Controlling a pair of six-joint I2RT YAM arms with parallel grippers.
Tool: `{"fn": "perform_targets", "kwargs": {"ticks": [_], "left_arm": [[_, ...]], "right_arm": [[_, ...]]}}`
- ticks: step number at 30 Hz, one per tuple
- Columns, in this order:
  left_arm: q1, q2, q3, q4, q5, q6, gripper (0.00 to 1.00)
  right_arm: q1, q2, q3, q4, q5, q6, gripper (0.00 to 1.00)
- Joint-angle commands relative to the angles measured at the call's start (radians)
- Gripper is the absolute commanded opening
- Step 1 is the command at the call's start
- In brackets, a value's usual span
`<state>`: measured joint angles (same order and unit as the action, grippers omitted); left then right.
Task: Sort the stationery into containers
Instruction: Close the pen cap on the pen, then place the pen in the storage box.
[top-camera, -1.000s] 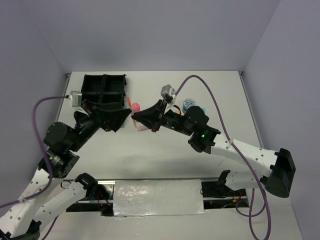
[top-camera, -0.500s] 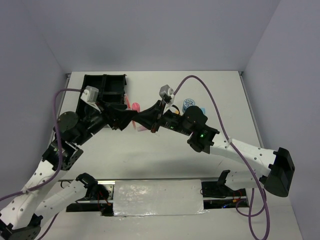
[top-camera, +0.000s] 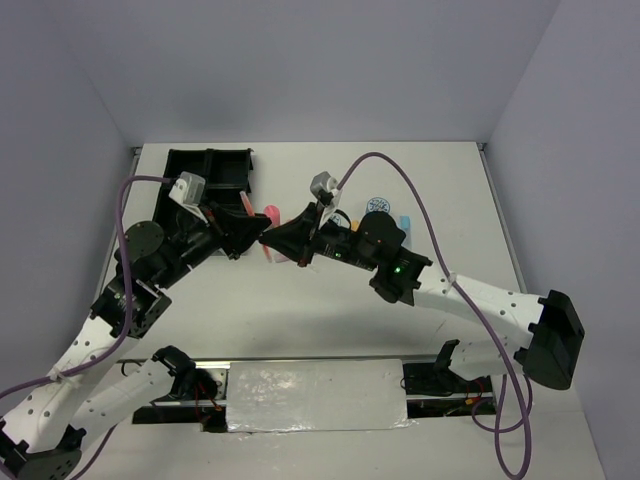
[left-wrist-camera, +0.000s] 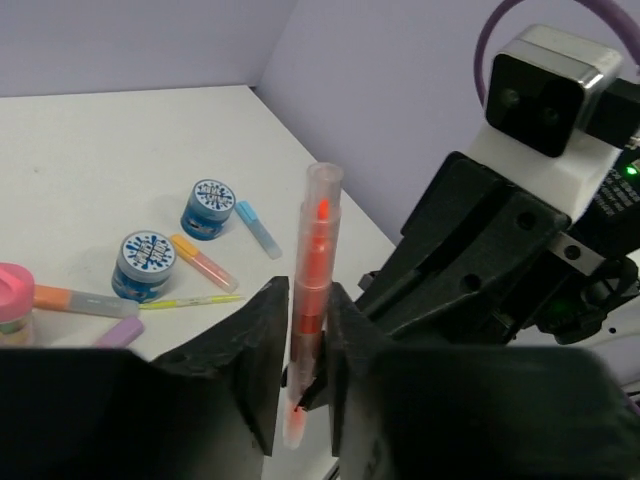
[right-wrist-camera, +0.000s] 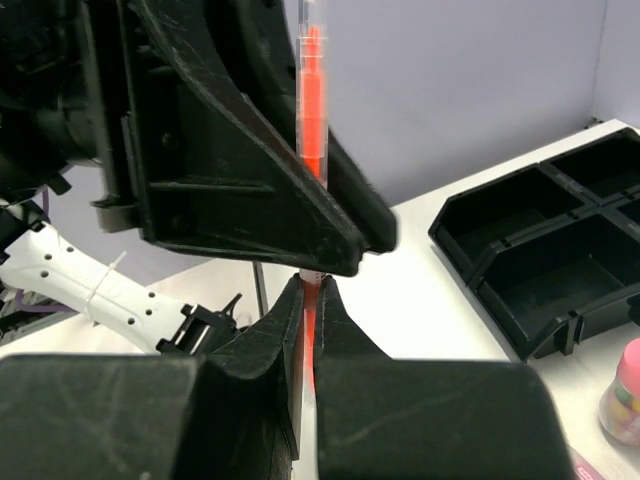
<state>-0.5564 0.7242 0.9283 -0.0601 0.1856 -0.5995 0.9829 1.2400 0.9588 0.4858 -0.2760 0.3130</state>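
Tray (top-camera: 205, 153), black, six compartments, sits at the tabletop's (top-camera: 300, 310) far left corner. Just off the tray's right edge the pincers face each other, left pincer (left-wrist-camera: 307, 300) and right pincer (right-wrist-camera: 308, 300) each clamped on the upright orange pen (left-wrist-camera: 314, 240). A pink-capped tube (top-camera: 269, 213) stands beside that edge. Farther right of the tray lie blue tins (left-wrist-camera: 147, 262), with markers (left-wrist-camera: 203, 263) beside them.

Both arms stretch inward from the near edge and meet nose to nose in the middle. The left gripper (top-camera: 256, 236) comes in from the left and the right gripper (top-camera: 279, 240) from the right. Each one's fingers are pinched on the same orange pen (left-wrist-camera: 318, 250).
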Motion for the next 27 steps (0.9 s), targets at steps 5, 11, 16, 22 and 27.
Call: {"fn": "perform_targets", "kwargs": {"ticks": [5, 11, 16, 22, 27], "left_arm": [[-0.004, 0.020, 0.024, 0.014, -0.005, 0.018, 0.00], [-0.004, 0.072, 0.070, -0.036, -0.020, 0.059, 0.00], [-0.004, 0.103, 0.083, -0.038, -0.050, 0.092, 0.00], [0.000, 0.141, 0.106, -0.089, -0.173, 0.139, 0.00], [0.007, 0.171, 0.067, -0.044, -0.277, 0.122, 0.00]], "right_arm": [[-0.003, 0.012, 0.026, 0.033, 0.009, 0.012, 0.00], [-0.004, -0.011, 0.005, 0.010, -0.063, -0.012, 0.94], [-0.029, -0.106, -0.084, -0.015, -0.016, -0.015, 1.00], [-0.076, -0.287, -0.244, -0.039, 0.012, -0.008, 1.00], [-0.089, -0.433, -0.345, -0.136, 0.076, -0.038, 1.00]]}}
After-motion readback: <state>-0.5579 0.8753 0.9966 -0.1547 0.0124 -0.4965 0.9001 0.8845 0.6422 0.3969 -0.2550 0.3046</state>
